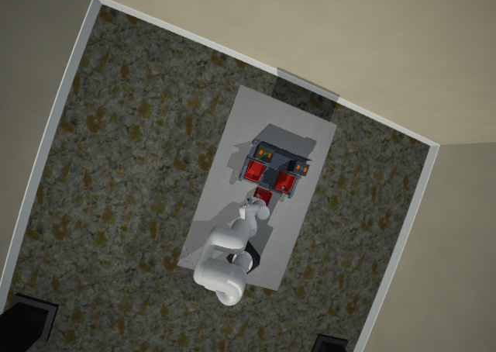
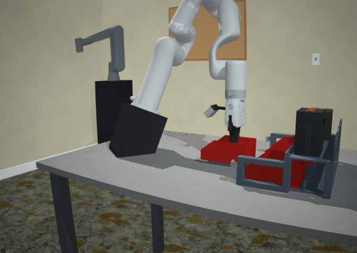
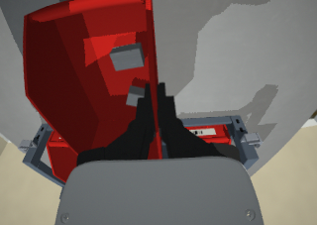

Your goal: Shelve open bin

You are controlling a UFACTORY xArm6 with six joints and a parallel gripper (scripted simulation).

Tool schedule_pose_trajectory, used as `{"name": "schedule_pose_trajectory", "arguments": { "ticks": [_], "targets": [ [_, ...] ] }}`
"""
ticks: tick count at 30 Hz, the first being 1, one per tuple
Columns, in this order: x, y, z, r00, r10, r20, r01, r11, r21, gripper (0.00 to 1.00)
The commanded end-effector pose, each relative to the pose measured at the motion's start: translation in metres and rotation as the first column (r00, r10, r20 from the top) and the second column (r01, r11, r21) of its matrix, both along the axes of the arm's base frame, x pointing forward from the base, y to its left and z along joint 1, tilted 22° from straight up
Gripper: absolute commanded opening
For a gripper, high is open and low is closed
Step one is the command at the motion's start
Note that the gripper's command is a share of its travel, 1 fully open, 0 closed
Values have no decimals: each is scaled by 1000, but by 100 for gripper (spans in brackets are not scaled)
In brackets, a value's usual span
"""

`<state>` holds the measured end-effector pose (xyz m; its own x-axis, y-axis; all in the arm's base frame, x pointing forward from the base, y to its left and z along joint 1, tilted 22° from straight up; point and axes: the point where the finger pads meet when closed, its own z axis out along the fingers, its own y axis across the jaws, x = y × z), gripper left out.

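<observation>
Nearest the left end of the table (image 2: 115, 169) is the arm's black base block (image 2: 124, 146). From there the arm arches up and comes straight down over the middle of the top.

The gripper (image 2: 234, 136) points down into the loose red bin (image 2: 222, 152), which is still out on the table, just in front of the shelf and not yet in it. In the wrist view the fingers are drawn almost together with the bin's thin upright side wall (image 3: 151, 34) pinched between them, so I take it as a grip on the bin by that wall. Two grey parts (image 3: 127, 57) lie inside it. I can't say whether the bin has left the table. The exterior view shows a shadow along its bottom edge, but not clearly enough to call it.

To the right stands the grey shelf frame (image 2: 260, 161), towards the table's right end. From above, two red bins (image 1: 255, 170) (image 1: 285, 181) sit in its front row with a dark free slot (image 1: 271, 176) between them.

The held bin (image 1: 264, 194) lies directly in front of that slot. Its long axis points into the slot, and the arm is on the side away from the shelf. I judge the coming move to be a short straight carry away from the base. The bin has to rise over the front lip, stay level, and then slide its rear end under the upper board that carries the black boxes (image 2: 308, 132).
</observation>
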<state>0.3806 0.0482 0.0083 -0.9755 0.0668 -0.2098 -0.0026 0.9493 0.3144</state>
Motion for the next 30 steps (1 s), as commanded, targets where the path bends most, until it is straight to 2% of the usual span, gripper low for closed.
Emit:
{"name": "schedule_pose_trajectory", "arguments": {
  "ticks": [1, 6, 11, 23, 24, 30],
  "targets": [
    [1, 0, 1, 1000, -1, 5, 1, 1000, 0, 0],
    [1, 0, 1, 1000, -1, 5, 1, 1000, 0, 0],
    [-6, 4, -12, 1000, -1, 5, 1, 1000, 0, 0],
    [-6, 4, -12, 1000, -1, 5, 1, 1000, 0, 0],
    [-6, 4, -12, 1000, -1, 4, 1, 1000, 0, 28],
    [-6, 4, -12, 1000, -1, 4, 1, 1000, 0, 28]
  ]
}}
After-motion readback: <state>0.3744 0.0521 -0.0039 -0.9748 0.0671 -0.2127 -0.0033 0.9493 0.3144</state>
